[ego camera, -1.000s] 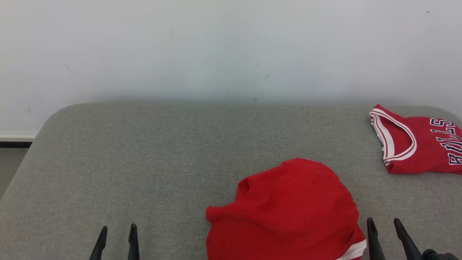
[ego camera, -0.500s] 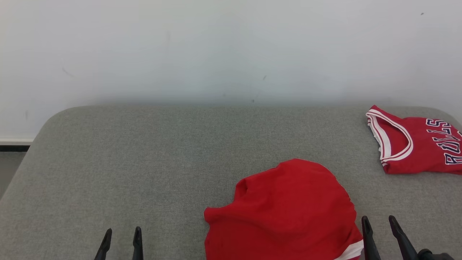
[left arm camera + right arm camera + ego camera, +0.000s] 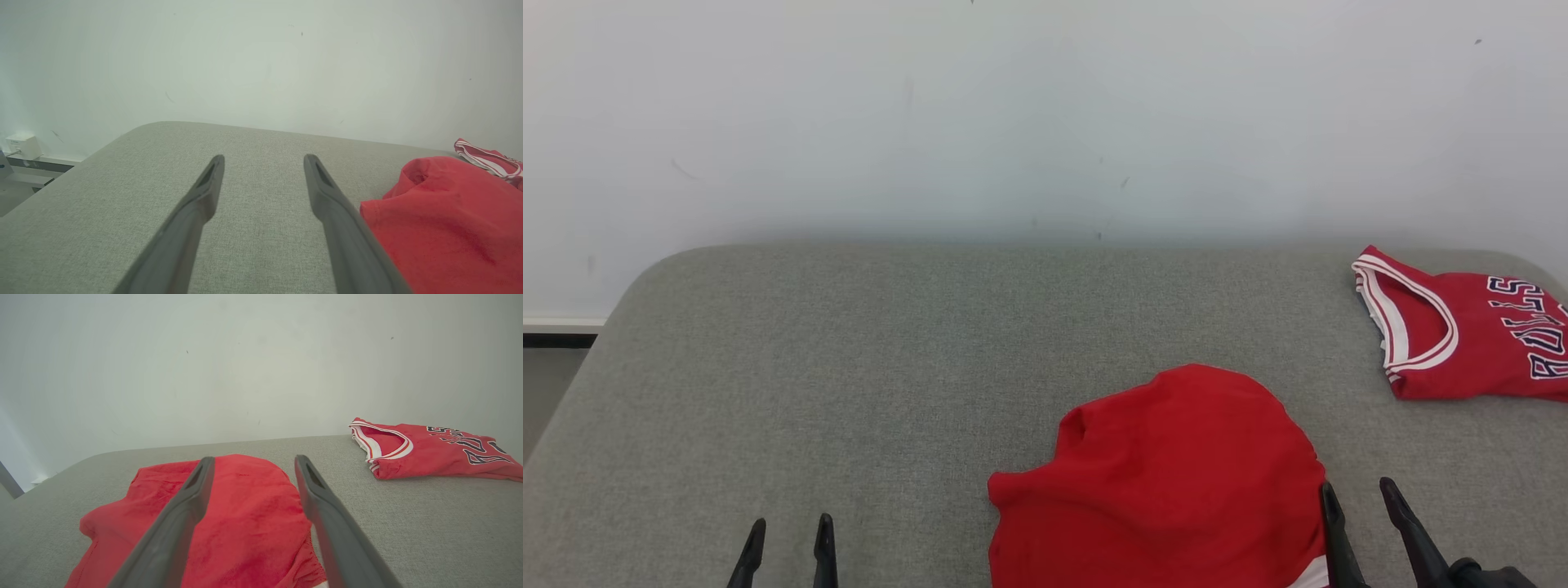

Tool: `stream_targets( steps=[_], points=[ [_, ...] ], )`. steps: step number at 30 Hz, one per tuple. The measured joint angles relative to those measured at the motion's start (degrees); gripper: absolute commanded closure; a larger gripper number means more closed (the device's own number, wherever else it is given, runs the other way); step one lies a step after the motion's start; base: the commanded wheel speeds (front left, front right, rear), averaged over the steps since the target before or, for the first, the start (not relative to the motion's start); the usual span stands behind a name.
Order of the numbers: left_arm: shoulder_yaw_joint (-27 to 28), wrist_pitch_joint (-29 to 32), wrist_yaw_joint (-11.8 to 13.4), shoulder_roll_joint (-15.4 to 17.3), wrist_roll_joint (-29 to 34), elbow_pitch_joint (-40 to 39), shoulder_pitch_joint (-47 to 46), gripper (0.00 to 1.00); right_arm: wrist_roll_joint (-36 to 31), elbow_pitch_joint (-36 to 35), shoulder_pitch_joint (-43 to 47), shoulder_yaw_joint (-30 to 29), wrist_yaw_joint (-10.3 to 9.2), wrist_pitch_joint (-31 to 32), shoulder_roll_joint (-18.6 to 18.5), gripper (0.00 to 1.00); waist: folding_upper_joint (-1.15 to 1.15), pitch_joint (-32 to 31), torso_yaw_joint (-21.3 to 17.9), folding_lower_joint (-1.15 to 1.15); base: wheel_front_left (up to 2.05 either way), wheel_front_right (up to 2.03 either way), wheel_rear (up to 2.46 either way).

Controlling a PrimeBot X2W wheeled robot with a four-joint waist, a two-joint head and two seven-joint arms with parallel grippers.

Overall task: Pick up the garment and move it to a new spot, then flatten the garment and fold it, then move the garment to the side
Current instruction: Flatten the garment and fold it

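Note:
The garment (image 3: 1168, 482) is a crumpled plain red piece with a white band at its lower right, lying on the grey padded table (image 3: 890, 367) at the near centre. My right gripper (image 3: 1357, 487) is open at the garment's right edge, its left finger level with the cloth's border. In the right wrist view the gripper (image 3: 254, 459) points over the garment (image 3: 253, 522), fingers spread and holding nothing. My left gripper (image 3: 791, 523) stands open over bare table well to the garment's left. The left wrist view has its open gripper (image 3: 264, 159) with the garment (image 3: 445, 216) off to the right.
A folded red jersey (image 3: 1462, 335) with white trim and dark lettering lies at the table's far right, also seen as the jersey (image 3: 429, 453) and the jersey (image 3: 486, 159). A pale wall (image 3: 1045, 122) stands behind the table. The table's left edge drops off to the floor (image 3: 543, 384).
My right gripper has shifted left and a little forward, now up against the garment's right edge. The left gripper and both garments stay put; the view shifted slightly.

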Motion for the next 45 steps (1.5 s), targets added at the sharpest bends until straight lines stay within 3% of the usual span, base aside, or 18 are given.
stream_targets(
  steps=[21,30,38,45],
  points=[
    [0.2,0.0,0.5,0.2,1.9,-0.6,0.4,0.0,-0.4,2.4,-0.5,-1.3,0.0,-0.1,0.4,0.0,0.0,0.0,0.4,0.0,0.0,0.0,0.0],
    [-11.8,0.0,-0.3,0.7,1.0,6.8,0.1,0.0,-0.2,12.5,-3.0,-2.4,0.0,1.8,-4.1,0.0,0.0,1.2,0.3,0.0,0.0,0.0,0.0],
    [-22.7,0.0,-0.3,2.0,-2.7,15.5,-2.6,0.0,1.3,23.4,-8.2,1.4,0.0,1.9,-6.7,0.0,0.01,2.8,-0.3,0.01,0.0,0.0,0.0],
    [-28.3,0.0,-0.4,2.5,-6.0,21.8,-5.5,0.0,3.2,31.5,-13.9,6.1,0.0,1.2,-7.6,0.0,0.01,4.1,-0.8,0.01,0.0,0.0,0.0]
  ],
)
